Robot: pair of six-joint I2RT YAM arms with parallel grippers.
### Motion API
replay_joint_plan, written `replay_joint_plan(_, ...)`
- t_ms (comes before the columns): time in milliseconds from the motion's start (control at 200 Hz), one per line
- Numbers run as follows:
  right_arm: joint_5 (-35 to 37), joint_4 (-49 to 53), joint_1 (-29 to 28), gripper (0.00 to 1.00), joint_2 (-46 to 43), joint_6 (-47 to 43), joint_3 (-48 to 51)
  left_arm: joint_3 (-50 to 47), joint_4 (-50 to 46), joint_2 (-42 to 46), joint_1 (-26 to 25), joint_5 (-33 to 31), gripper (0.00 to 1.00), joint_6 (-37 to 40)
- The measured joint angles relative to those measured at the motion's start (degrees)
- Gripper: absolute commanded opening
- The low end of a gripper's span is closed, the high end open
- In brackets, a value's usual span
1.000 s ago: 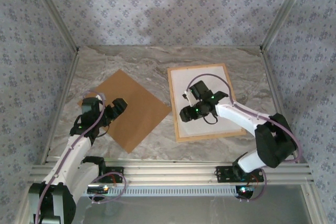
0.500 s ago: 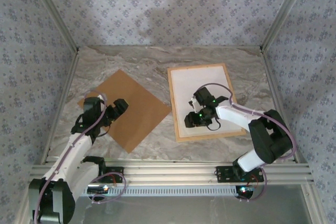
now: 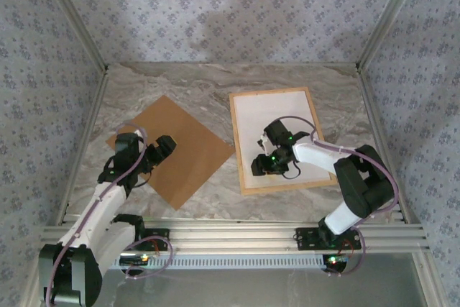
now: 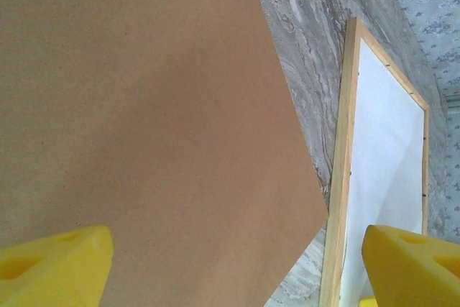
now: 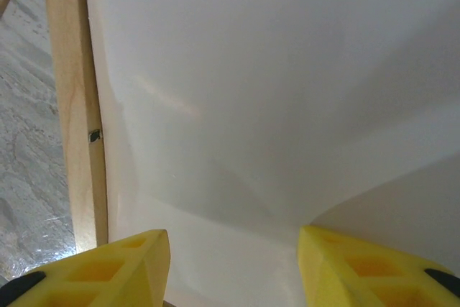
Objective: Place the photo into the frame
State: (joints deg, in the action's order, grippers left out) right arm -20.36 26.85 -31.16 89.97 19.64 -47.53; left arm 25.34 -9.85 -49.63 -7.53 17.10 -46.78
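The surface (image 3: 172, 80) looks like grey veined stone, smooth with a soft sheen. On it, the brown board (image 3: 180, 149) is matt and evenly fine-grained, like hardboard or stiff card. The frame (image 5: 72, 106) is pale bare wood with a faint grain and a matt finish. The white sheet (image 3: 277, 109) lying in it looks like paper, smooth and slightly satin, and it buckles into soft folds. The jaws of both arms are yellow moulded plastic, dull rather than glossy. Ribbed silvery metal rails (image 3: 237, 235) run along the near edge of the surface. The walls (image 3: 230, 12) look like matt printed cloth or paper.
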Motion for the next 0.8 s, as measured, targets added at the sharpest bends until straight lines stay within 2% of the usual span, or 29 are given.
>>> replay_joint_plan(205, 5.6, 1.1, -3.1, 0.58, -6.9, -1.4, -1.5, 0.0, 0.2, -1.3, -0.1, -1.4, 0.90, 1.1)
replay_joint_plan(370, 8.7, -4.2, -8.4, 0.61, -8.0, -1.6, -3.7, -0.1, 1.1, -6.5, -2.1, -2.6, 0.89, 2.1)
replay_joint_plan(575, 13.4, -9.3, -14.4, 0.73, 4.2, -1.3, -14.8, 0.0, -1.0, -10.0, -2.7, -8.2, 0.91, 5.7)
replay_joint_plan(700, 15.9, -9.9, -15.0, 0.77, 12.6, -1.1, -23.8, 0.1, -3.1, -9.4, -1.9, -12.6, 0.93, 7.9)
replay_joint_plan(800, 17.6, -9.3, -14.9, 0.78, 19.1, -1.1, -31.2, 0.2, -4.8, -9.3, 0.9, -14.5, 0.94, 8.9)
